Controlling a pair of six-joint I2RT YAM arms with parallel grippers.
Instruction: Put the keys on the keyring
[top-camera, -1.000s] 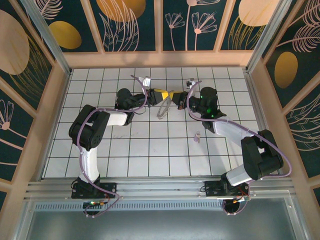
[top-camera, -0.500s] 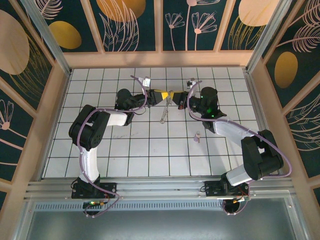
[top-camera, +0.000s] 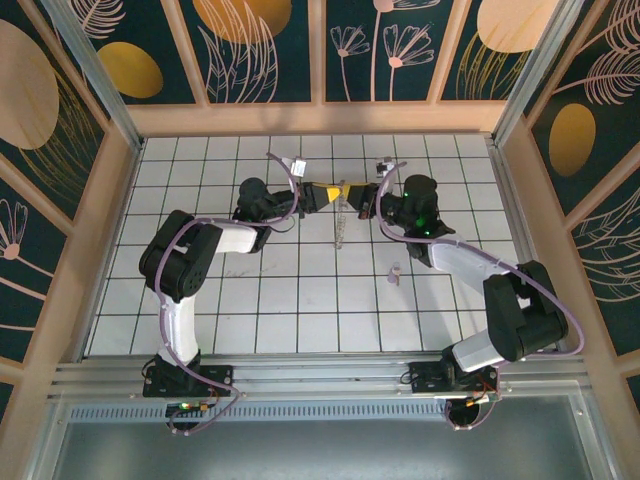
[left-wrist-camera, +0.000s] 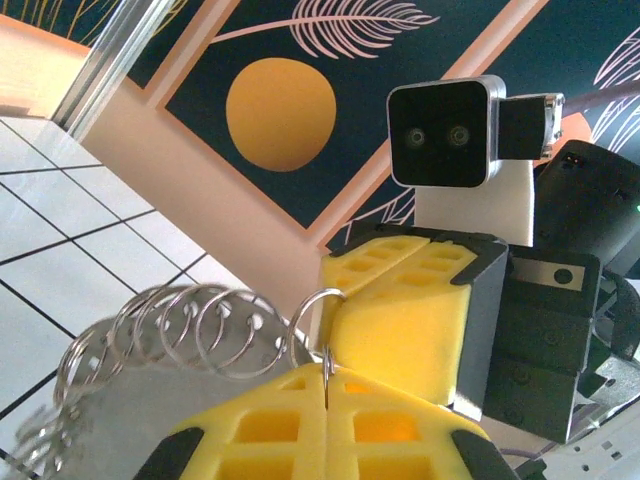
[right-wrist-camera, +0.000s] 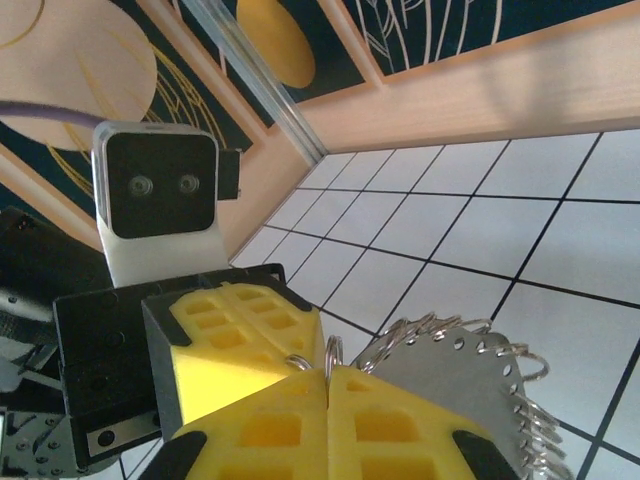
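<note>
While both grippers hold the keyring (top-camera: 340, 224) up, the key (top-camera: 394, 272) lies on the tiled floor (top-camera: 250, 300), well apart from the keyring on its near right side. The left gripper (left-wrist-camera: 327, 385) has its yellow fingers pressed together on a small wire loop (left-wrist-camera: 322, 291) at the keyring's edge. The right gripper (right-wrist-camera: 326, 385) is clamped just beside it, tip to tip. With so thin a purchase, a twist from either arm could slip the loop free. Whichever gripper lets go to fetch the key leaves the keyring swinging.
</note>
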